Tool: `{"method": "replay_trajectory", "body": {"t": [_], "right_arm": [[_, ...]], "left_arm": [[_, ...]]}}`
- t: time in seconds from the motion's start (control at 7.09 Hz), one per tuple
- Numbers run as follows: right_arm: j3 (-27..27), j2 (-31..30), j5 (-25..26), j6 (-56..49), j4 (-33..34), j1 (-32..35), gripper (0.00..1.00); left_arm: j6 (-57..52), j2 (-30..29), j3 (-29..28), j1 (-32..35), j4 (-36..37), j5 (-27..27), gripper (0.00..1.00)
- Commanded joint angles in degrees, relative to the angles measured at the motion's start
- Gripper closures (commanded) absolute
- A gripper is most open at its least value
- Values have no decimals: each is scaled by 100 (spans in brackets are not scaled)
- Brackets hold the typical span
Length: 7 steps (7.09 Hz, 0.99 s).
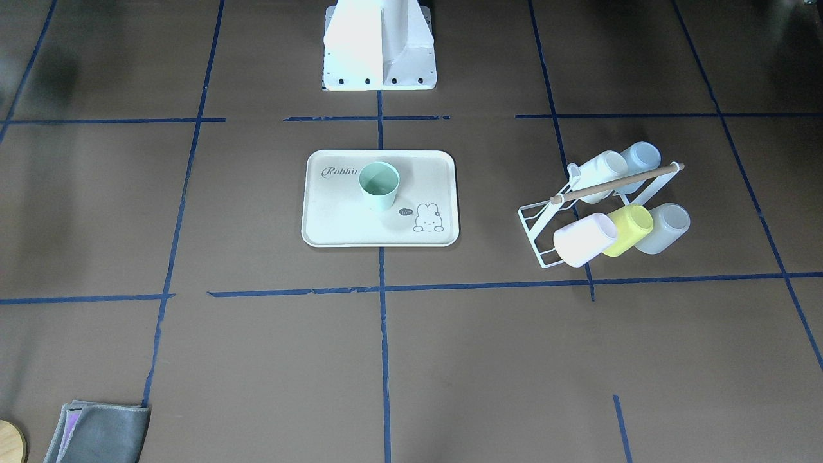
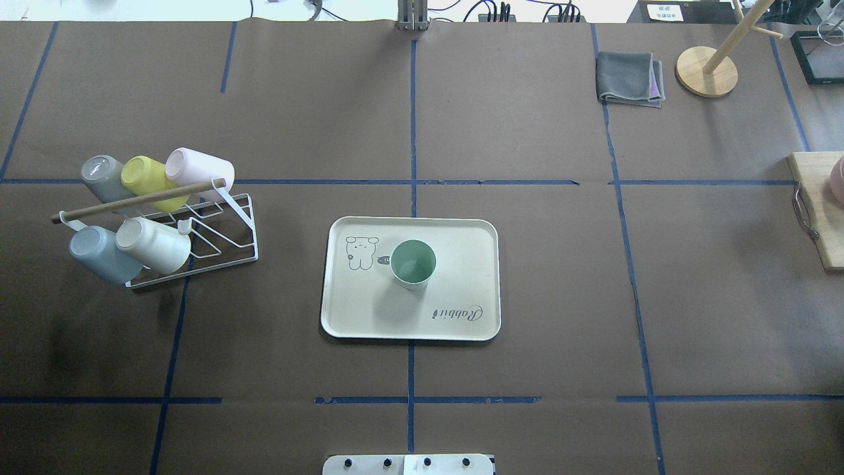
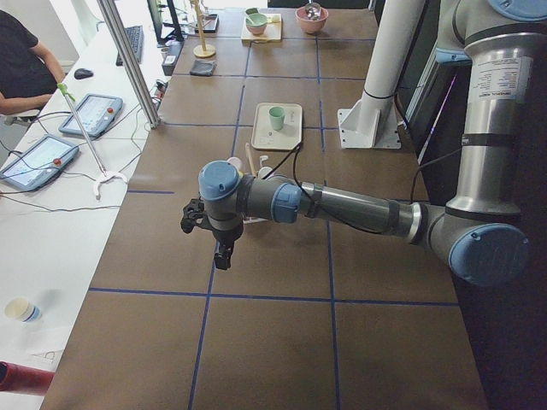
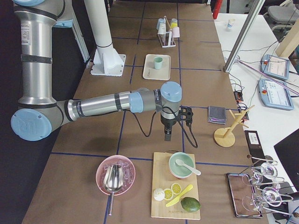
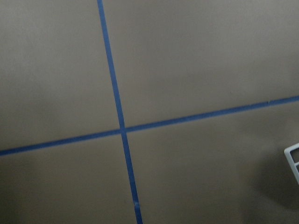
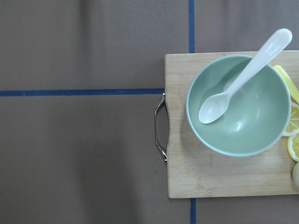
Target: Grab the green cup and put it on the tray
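The small, smooth pale mint-green plastic cup point(image 2: 413, 264) stands upright, mouth up, inside the cream-white rectangular tray point(image 2: 461, 264) with its raised rim, between the script and the bunny drawing and clear of every edge. That suggests the placing is already done. Neither arm is near it. The left gripper point(image 3: 224, 254) hangs fingers down over the brown paper-covered table point(image 2: 560, 297), with the white wire cup rack point(image 2: 132, 202) just beyond it and the tray well past the rack. Its wrist camera sees only blue tape lines and a corner of the rack. The right gripper point(image 4: 167, 135) hangs off the tray's opposite side, well apart from it, directly above the handle end of a wooden cutting board point(image 6: 187, 177) that carries a round green bowl point(image 6: 252, 130) with a white spoon point(image 6: 243, 77). Whether either gripper's fingers are spread or closed I cannot tell, as only the side views show them. The arms likely sit out here so the middle is unobstructed. Bare table surrounds the tray on all sides, and the rim should stop the cup sliding off.
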<state>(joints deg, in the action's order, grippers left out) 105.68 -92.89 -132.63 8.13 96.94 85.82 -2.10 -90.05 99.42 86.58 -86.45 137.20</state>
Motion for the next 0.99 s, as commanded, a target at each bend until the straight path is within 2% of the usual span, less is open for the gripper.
{"method": "replay_trajectory", "body": {"t": [0.0, 0.28, 0.85], "right_arm": [[-30, -62, -17, -642, 447, 224, 0], [-144, -220, -17, -1110, 598, 295, 0], [-276, -299, 36, -1138, 545, 506, 0]], "left_arm": [[147, 85, 6, 26, 443, 149, 0], [158, 128, 33, 17, 454, 105, 0], [96, 225, 43, 0, 279, 70, 0]]}}
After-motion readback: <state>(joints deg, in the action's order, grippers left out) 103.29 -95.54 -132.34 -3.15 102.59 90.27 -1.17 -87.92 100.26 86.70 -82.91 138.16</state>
